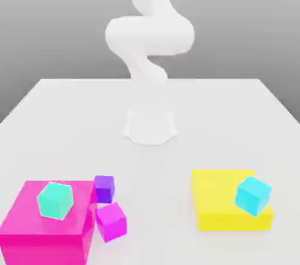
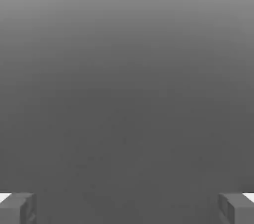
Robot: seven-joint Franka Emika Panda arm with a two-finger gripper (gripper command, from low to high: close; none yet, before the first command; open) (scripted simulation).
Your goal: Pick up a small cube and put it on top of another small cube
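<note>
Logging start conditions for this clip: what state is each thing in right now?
gripper: open, holding nothing.
small purple cube: on the table, beside the big magenta block, unstacked.
small magenta cube: on the table, tilted, nothing on it.
big magenta block: carries a teal cube.
yellow block: carries a second teal cube near its edge on the exterior view's right.
</note>
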